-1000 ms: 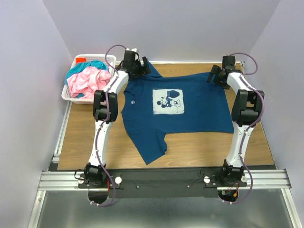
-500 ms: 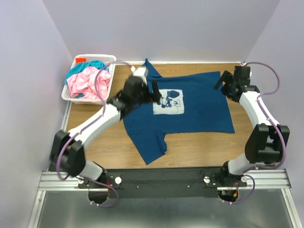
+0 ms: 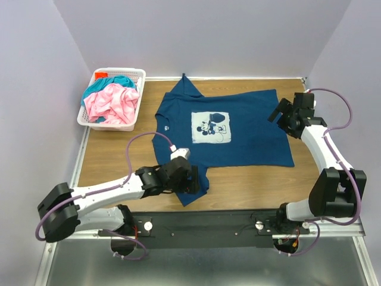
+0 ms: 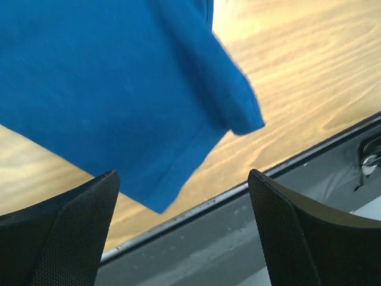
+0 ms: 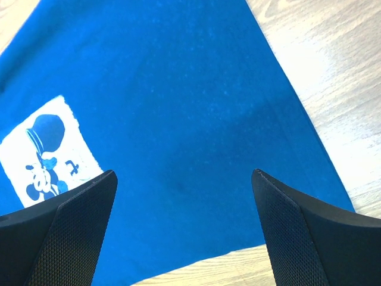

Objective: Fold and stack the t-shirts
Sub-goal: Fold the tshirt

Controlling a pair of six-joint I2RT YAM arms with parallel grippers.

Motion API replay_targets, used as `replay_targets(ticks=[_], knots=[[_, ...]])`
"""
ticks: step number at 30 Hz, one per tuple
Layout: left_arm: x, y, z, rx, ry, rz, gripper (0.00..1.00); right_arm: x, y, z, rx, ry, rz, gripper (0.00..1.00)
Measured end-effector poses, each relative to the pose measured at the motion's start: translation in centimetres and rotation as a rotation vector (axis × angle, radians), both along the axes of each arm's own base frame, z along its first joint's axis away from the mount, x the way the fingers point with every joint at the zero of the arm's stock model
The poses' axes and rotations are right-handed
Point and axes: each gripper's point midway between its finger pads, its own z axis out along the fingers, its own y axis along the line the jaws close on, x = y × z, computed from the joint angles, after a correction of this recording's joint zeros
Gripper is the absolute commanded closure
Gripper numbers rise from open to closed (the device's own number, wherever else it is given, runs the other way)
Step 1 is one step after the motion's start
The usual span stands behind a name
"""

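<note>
The dark blue t-shirt [image 3: 244, 134] lies spread flat on the wooden table [image 3: 113, 155], its white mouse print [image 3: 211, 128] facing up. My left gripper [image 3: 194, 181] is open low over the near sleeve [image 4: 119, 89], close to the table's front edge, with nothing between its fingers. My right gripper [image 3: 278, 112] is open above the shirt's right hem [image 5: 178, 89], empty too; the print [image 5: 47, 155] shows at its left. A pink t-shirt [image 3: 110, 104] and a teal t-shirt [image 3: 113, 81] lie bunched in the basket.
The white lattice basket [image 3: 134, 72] stands at the far left corner of the table. A metal rail [image 4: 238, 232] runs along the near edge, just beyond the sleeve. Purple walls close in the left, right and back.
My left arm has swung from the shirt's far left corner down to its near sleeve. My right gripper shifted a little right and nearer, staying by the hem. Both stayed open.
</note>
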Motion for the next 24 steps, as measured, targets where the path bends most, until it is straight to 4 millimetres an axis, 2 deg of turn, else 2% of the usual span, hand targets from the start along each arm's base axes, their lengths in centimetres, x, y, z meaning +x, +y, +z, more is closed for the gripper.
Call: replay_targets(ticks=[4,7,12,16,19,21,24], knots=[[-2.7,-0.2,-3.0,0.094,0.105,-0.014,0.09,-0.2,0.0,-0.3,0.000,0.008,0.000,0.00],[-4.2,1.1,-5.5,0.203,0.185,0.001,0.13,-0.2,0.0,-0.4,0.000,0.010,0.000,0.00],[-4.5,0.9,-5.8,0.225,0.204,0.018,0.15,-0.4,0.0,-0.6,0.000,0.015,0.001,0.00],[-4.7,0.7,-6.0,0.245,0.218,0.032,0.21,-0.4,0.0,-0.6,0.001,0.015,0.001,0.00],[-4.9,0.8,-6.2,0.275,0.234,0.060,0.38,-0.4,0.0,-0.7,0.000,0.016,0.001,0.00],[-5.1,0.9,-6.4,0.296,0.240,0.065,0.42,-0.4,0.0,-0.7,0.000,0.019,0.001,0.00],[-5.4,1.1,-6.7,0.346,0.247,0.077,0.42,-0.5,0.0,-0.9,0.000,0.023,0.001,0.00]])
